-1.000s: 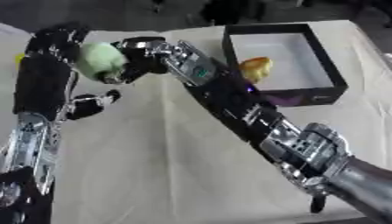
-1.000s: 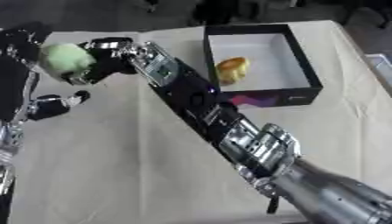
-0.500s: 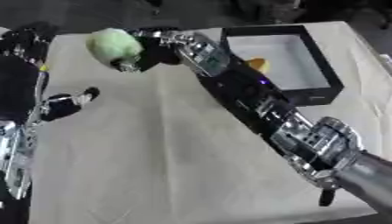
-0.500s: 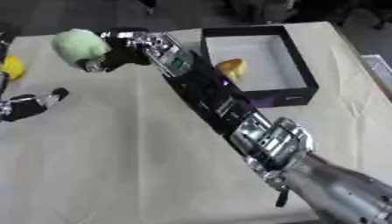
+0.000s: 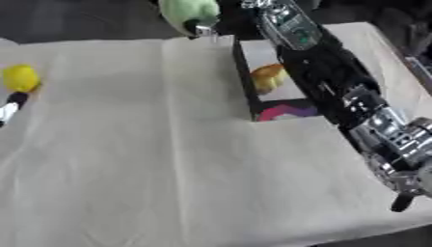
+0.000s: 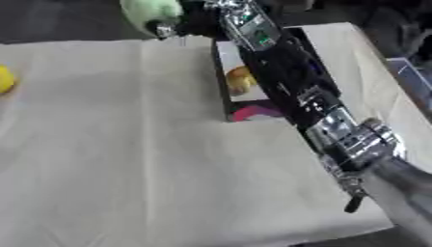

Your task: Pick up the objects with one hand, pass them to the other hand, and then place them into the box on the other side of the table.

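Across the cream tablecloth (image 5: 168, 159) the whole scene sits differently than a second ago: the box (image 5: 253, 103) is still at upper right, only slightly shifted from where it was, so much of that shift is the head tilting, not the things moving. Right arm (image 5: 337, 91) has swung from reaching far left toward the left arm to stretching up along the box's right side, its forearm hiding that side. Pale green round fruit (image 5: 190, 12), earlier between both hands at left, then carried by the right alone, is now at the top edge, just left of the box's far-left corner and seemingly raised. Handover reads as done; release into the box is the step left. Right hand (image 5: 202, 30) shows only as a small silver bit under the fruit; it appears to grip it, though the fingers cannot be made out. An orange-yellow item (image 5: 268, 77) already lies in the box. Yellow fruit (image 5: 20, 78) waits at far left. Left-eye view alone shows a black-and-white part of the left hand (image 5: 10, 107) just below it, finger state unreadable; the right-eye view cuts it off and clips the yellow fruit.
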Controlling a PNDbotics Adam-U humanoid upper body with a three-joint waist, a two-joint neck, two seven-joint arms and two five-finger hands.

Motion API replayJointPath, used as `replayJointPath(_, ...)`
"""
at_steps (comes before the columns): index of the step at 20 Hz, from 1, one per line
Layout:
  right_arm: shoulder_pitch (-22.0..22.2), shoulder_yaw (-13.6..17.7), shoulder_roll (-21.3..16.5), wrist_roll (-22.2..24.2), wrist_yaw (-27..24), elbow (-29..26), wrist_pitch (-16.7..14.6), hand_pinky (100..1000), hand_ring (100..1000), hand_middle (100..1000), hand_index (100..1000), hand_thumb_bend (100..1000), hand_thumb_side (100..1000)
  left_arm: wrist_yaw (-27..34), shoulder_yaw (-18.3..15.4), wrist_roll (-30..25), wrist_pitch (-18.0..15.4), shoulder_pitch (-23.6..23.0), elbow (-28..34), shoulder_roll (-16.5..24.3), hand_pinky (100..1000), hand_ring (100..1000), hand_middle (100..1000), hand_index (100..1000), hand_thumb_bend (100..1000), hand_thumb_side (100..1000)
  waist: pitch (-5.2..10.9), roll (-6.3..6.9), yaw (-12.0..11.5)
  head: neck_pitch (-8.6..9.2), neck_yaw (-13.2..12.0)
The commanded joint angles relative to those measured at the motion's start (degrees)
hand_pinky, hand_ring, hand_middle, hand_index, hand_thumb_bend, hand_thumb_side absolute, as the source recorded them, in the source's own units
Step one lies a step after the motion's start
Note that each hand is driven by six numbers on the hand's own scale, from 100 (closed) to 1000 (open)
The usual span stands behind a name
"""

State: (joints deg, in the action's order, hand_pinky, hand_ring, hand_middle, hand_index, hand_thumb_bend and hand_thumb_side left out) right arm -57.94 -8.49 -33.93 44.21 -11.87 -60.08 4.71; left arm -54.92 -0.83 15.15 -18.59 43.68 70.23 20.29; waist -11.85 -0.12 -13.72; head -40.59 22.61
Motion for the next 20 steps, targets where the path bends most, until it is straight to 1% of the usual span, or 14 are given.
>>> replayJointPath(1,0.13,2.93,-5.79,1.67,-0.84,-0.75,-0.55,898,1000,400,874,100,200,9.54,-2.39,-4.01,-0.21,0.38,0.54,6.22,820,763,735,791,508,327,0.93,0.27,0.15,1.18,1.03)
replayJointPath(3,1.53,4.13,-8.35,2.05,-1.06,-0.11,-1.38,900,1000,401,873,100,199,12.97,-3.80,-4.62,0.69,0.03,0.64,8.85,819,762,731,788,507,321,0.77,0.34,0.19,1.74,1.93)
replayJointPath(6,3.92,5.58,-11.31,2.45,-1.41,0.37,-2.71,906,1000,399,870,100,198,15.91,-5.22,-4.15,1.43,-0.18,0.85,11.36,822,760,728,783,504,319,0.57,0.35,0.25,2.76,3.51)
replayJointPath(9,5.57,6.28,-12.89,2.68,-1.66,0.43,-3.67,908,1000,399,869,100,198,17.27,-5.96,-3.55,1.93,-0.16,1.10,12.45,822,758,723,777,499,307,0.43,0.34,0.31,3.76,4.82)
replayJointPath(11,7.23,6.94,-14.52,2.33,-1.59,0.63,-4.57,907,1000,398,867,100,198,18.12,-6.90,-2.17,2.60,-0.07,1.81,13.04,822,756,720,775,497,305,0.23,0.39,0.40,5.35,6.67)
replayJointPath(13,8.45,7.40,-15.68,1.94,-1.36,1.13,-5.53,904,1000,398,865,100,198,18.74,-7.31,-1.24,3.10,-0.08,2.33,13.29,822,754,715,770,497,300,0.08,0.42,0.43,6.25,7.75)
replayJointPath(15,9.43,7.74,-16.70,1.50,-0.86,1.73,-6.76,900,1000,398,864,100,200,19.13,-7.43,-0.65,3.23,-0.09,2.65,13.41,822,752,712,768,498,298,-0.04,0.46,0.46,6.53,8.32)
replayJointPath(17,10.07,7.81,-17.53,1.06,0.22,2.58,-8.55,896,1000,404,866,100,202,19.29,-7.50,-0.28,3.23,-0.09,2.83,13.48,823,751,710,767,498,297,-0.10,0.48,0.49,6.35,8.41)
replayJointPath(20,10.40,7.48,-18.33,0.42,3.06,4.77,-12.57,887,1000,433,887,100,207,19.40,-7.59,0.06,3.29,-0.07,2.88,13.58,823,750,708,765,498,294,-0.15,0.60,0.53,6.05,8.19)
